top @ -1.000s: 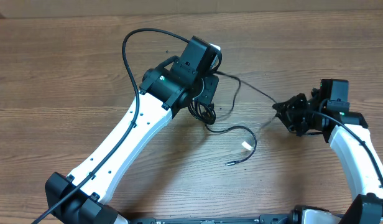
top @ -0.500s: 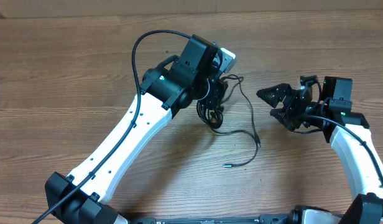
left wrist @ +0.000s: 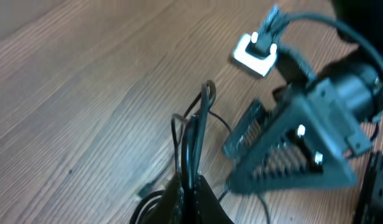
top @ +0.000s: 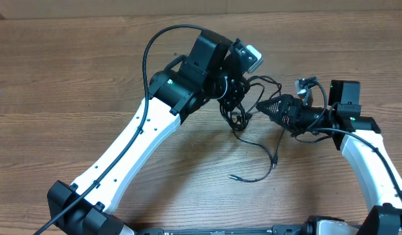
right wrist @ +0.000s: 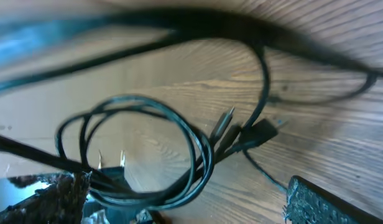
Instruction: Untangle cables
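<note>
**Ana:** Wood-grain surface (top: 70, 78) under everything. The left arm (top: 136, 137) reaches well across it, and the right arm (top: 371, 156) comes in from its own side. Where are the cables (top: 239, 117)?

**Ben:** Bunched in loops, hanging from the left claw (left wrist: 191, 198), which is clamped on the top of the bundle and holds it well above the wood. A loose strand (top: 271, 151) trails down onto the surface toward the robot.

**Ana:** And the right claw (top: 261, 106)?

**Ben:** Fingers spread apart, gripping nothing, with its tip just beside the bundle. Its wrist view shows the loops between the two fingers.

**Ana:** What worries you?

**Ben:** If it closes there, I think it would catch several loops at once. Pulling against the left claw's grip would then cinch the tangle tighter. The claws are also near enough to knock each other.

**Ana:** Anything smaller?

**Ben:** A plug (right wrist: 226, 121) sits right at the crossing of the loops. It could hook on a strand and jam any pull.
</note>
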You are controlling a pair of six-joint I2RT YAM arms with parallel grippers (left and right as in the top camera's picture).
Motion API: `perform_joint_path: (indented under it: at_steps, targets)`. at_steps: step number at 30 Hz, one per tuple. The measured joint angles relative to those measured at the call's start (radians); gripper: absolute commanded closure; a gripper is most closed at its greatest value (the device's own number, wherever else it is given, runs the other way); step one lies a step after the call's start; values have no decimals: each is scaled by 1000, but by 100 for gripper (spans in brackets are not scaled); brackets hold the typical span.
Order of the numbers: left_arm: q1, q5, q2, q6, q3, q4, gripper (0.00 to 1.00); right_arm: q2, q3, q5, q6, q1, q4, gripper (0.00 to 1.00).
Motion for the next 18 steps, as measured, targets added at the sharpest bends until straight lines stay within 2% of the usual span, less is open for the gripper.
perform_joint_path:
  at_steps: [7, 18]
  targets:
    - [0, 8, 0, -105, 0, 90, 96, 0, 0, 3, -4, 56, -17, 0]
    - [0, 22, 0, -249, 0, 133, 96, 0, 0, 3, -7, 87, -11, 0]
